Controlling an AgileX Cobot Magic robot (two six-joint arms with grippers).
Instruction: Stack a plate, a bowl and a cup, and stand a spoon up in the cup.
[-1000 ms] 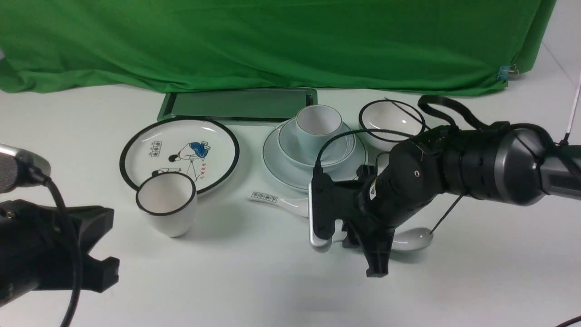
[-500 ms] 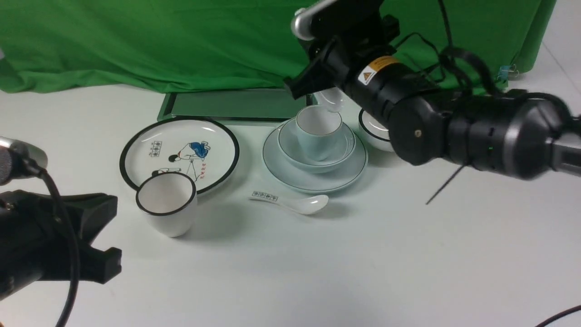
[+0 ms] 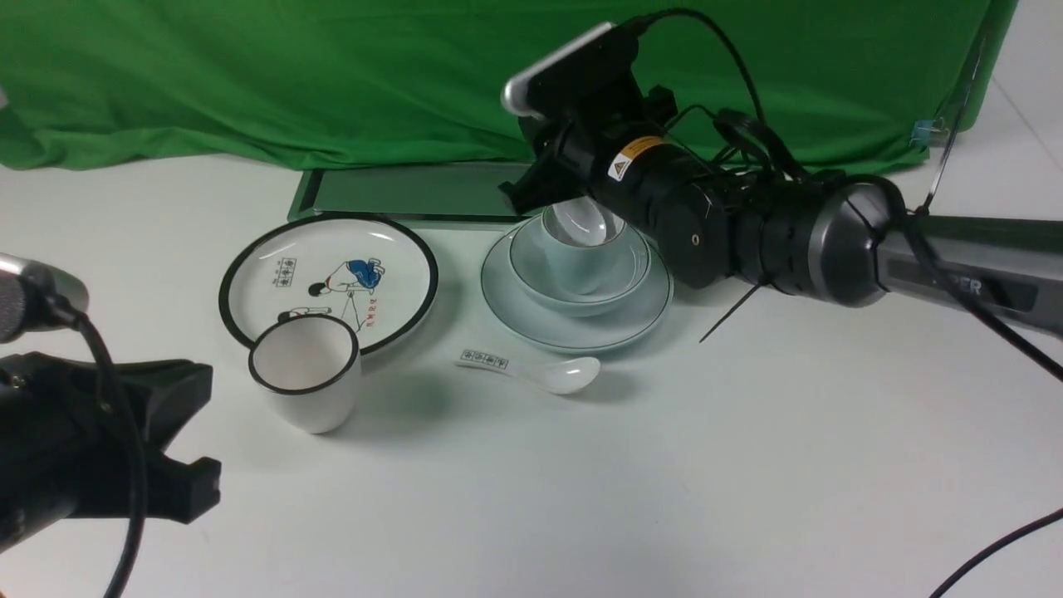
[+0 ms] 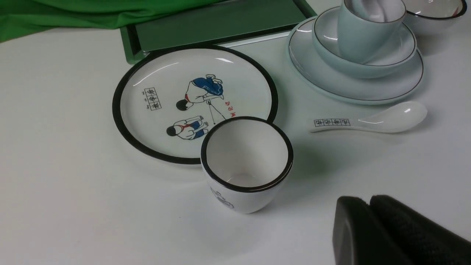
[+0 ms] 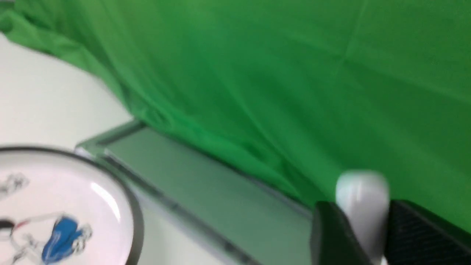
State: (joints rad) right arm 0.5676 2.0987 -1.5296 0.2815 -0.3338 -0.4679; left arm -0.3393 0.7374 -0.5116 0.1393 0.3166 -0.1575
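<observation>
The pale blue-green plate (image 3: 531,320) carries the bowl (image 3: 619,286), and the pale blue cup (image 3: 581,266) stands in the bowl. The white spoon (image 3: 584,223) has its scoop end down inside the cup. Its handle (image 5: 362,191) rises between the fingers of my right gripper (image 5: 362,209), just above the cup's rim. From the left wrist, the same stack shows with the cup (image 4: 358,40) and the spoon (image 4: 375,7) inside it. My left gripper (image 4: 369,200) is shut and empty, low at the near left.
A white black-rimmed plate with a cartoon figure (image 3: 328,278) lies left of the stack, a white black-rimmed cup (image 3: 306,374) at its near edge. A short marked spoon (image 3: 540,371) lies before the stack. A green tray (image 3: 440,191) and green cloth stand behind. A black-rimmed bowl (image 4: 434,11) sits beyond.
My right arm lifted the white spoon off the table at the near right, carried it up over the stack and lowered its scoop end into the cup. The left arm stayed put.
</observation>
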